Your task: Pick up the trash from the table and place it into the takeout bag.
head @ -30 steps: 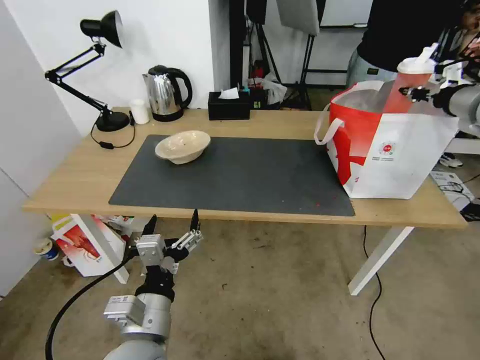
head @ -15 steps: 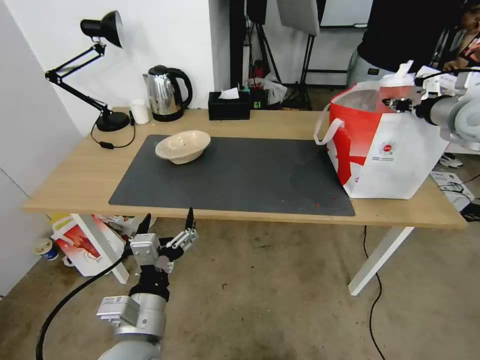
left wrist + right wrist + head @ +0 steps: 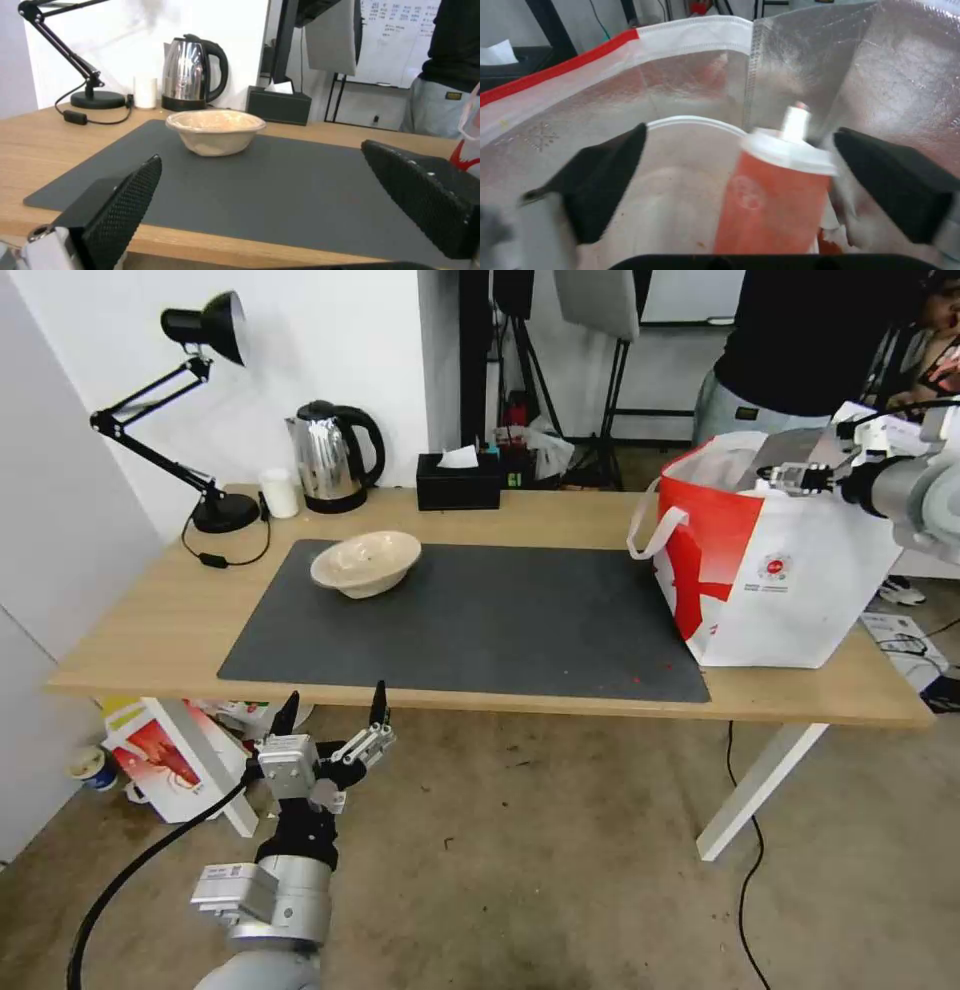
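The left gripper is held above and in front of the near edge of the table, jaws spread wide and holding nothing. In the left wrist view its 2 fingertips frame the beige bowl, which lies straight ahead and lower than the gripper.

The beige bowl sits upright on the far-left part of the dark mat, rim up, with bare mat on every side. It is oval and has a long axis, so the approach bearing matters for a rim grasp. Judged from this layout, the left arm is much the nearer arm; the bowl is 1 item of trash not yet bagged.

Farther off, at the table's right end, stands the takeout bag. The right gripper is at its open mouth, jaws wide apart and gripping nothing. In the right wrist view the red drink cup stands between the fingers but deeper, down against the foil lining beside the white bowl, both inside the bag. The cup's long axis is close to vertical, lid and straw uppermost.
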Robot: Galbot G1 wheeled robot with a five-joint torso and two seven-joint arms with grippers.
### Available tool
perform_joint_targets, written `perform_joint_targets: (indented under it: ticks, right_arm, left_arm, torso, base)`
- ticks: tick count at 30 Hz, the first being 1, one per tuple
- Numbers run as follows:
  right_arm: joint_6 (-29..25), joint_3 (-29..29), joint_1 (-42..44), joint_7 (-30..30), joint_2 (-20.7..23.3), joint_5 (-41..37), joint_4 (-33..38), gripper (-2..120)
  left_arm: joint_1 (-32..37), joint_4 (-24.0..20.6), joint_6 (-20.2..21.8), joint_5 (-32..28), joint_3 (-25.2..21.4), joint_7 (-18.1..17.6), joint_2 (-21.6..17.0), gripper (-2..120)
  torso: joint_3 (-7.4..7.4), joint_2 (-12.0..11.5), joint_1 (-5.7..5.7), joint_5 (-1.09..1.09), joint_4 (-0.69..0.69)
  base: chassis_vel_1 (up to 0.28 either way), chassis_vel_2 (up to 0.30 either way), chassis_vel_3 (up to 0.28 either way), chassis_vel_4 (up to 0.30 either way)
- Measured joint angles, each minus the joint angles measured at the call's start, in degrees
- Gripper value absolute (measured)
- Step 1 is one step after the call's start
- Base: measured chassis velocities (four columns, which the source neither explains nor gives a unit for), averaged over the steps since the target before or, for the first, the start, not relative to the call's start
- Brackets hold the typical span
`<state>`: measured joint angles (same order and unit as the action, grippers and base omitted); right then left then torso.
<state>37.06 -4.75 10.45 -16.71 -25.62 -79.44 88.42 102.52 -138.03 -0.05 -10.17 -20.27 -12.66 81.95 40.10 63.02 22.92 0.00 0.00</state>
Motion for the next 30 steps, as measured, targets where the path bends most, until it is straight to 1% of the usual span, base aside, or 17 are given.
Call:
perform_joint_targets:
  ticks: [1,4,9,16,18,19,21,22,25,26,27,28,29,30]
  right_arm:
    - [0.0,0.0,0.0,0.0,0.1,-0.1,0.1,99]
    - [0.0,0.0,-0.1,-0.1,0.4,-0.3,0.1,100]
    - [-0.3,0.6,0.3,0.0,0.7,-0.4,1.0,100]
    - [-2.4,1.4,0.8,-0.3,1.5,-0.2,2.7,100]
    - [-5.1,2.5,1.4,-1.3,1.5,0.0,4.0,100]
    - [-8.5,3.0,1.9,-1.3,1.4,0.1,5.1,100]
    - [-9.3,3.0,2.0,-1.3,1.4,0.2,5.3,100]
    - [-17.0,3.6,3.1,-1.1,1.3,0.8,7.6,100]
    - [-25.3,5.6,6.0,-2.5,0.5,1.3,12.6,100]
    - [-25.3,5.6,6.0,-2.5,0.5,1.3,12.6,100]
    - [-30.1,7.4,8.3,-4.1,-0.2,1.6,16.0,100]
    - [-32.8,9.1,10.5,-5.7,-1.1,2.2,19.1,100]
    - [-35.1,10.6,12.7,-7.4,-1.9,3.0,21.8,100]
    - [-35.1,10.6,12.7,-7.4,-1.9,3.0,21.8,100]
  left_arm:
    - [0.0,0.0,0.0,0.0,0.0,0.0,0.0,100]
    - [-0.1,-0.1,0.0,0.0,0.0,0.0,0.0,100]
    - [0.2,-0.2,0.0,0.2,0.1,0.0,0.3,99]
    - [0.4,-0.4,0.0,0.2,-0.2,0.1,0.3,99]
    - [0.5,-0.5,0.0,0.2,-0.2,0.1,0.3,100]
    - [0.4,-0.5,0.0,0.2,-0.2,0.2,0.3,100]
    - [0.4,-0.5,0.0,0.2,-0.2,0.2,0.3,100]
    - [0.4,-0.5,0.0,0.2,-0.3,0.2,0.4,100]
    - [0.4,-0.5,0.0,0.2,-0.2,0.2,0.8,100]
    - [0.4,-0.5,0.0,0.2,-0.2,0.2,0.8,100]
    - [0.5,-0.4,-0.1,0.4,-0.2,0.3,1.0,99]
    - [0.5,-0.4,-0.1,0.6,-0.2,0.3,1.2,99]
    - [0.6,-0.4,-0.1,0.8,-0.2,0.3,1.3,99]
    - [0.6,-0.4,-0.1,0.8,-0.2,0.3,1.3,99]
  torso:
    - [0.00,0.0,0.00,0.00,0.01]
    - [0.00,0.0,0.00,0.00,0.00]
    - [0.00,0.0,0.00,0.02,0.00]
    - [0.00,0.0,0.00,0.00,-0.01]
    - [0.00,0.0,0.00,0.00,0.00]
    - [0.00,0.0,0.00,0.00,-0.01]
    - [0.00,0.0,0.00,0.00,-0.01]
    - [0.00,0.0,0.00,0.00,-0.01]
    - [0.00,0.0,0.00,-0.01,0.01]
    - [0.00,0.0,0.00,-0.01,0.01]
    - [0.00,0.0,0.00,-0.01,0.02]
    - [0.00,0.0,0.00,-0.01,0.00]
    - [0.00,0.0,0.00,-0.01,0.01]
    - [0.00,0.0,0.00,-0.01,0.01]
  base:
    - [0.000,0.000,0.000,0.000]
    - [0.000,0.000,0.000,0.000]
    - [0.000,0.000,0.000,0.000]
    - [0.000,0.000,0.000,0.000]
    - [0.000,0.000,0.000,0.000]
    - [0.000,0.000,0.000,0.000]
    - [0.000,0.000,0.000,0.000]
    - [0.000,0.000,0.000,0.000]
    - [0.000,0.000,0.000,0.000]
    - [0.000,0.000,0.000,0.000]
    - [0.000,0.000,0.000,0.000]
    - [0.000,0.000,0.000,0.000]
    - [0.000,0.000,0.000,0.000]
    - [0.000,0.000,0.000,0.000]
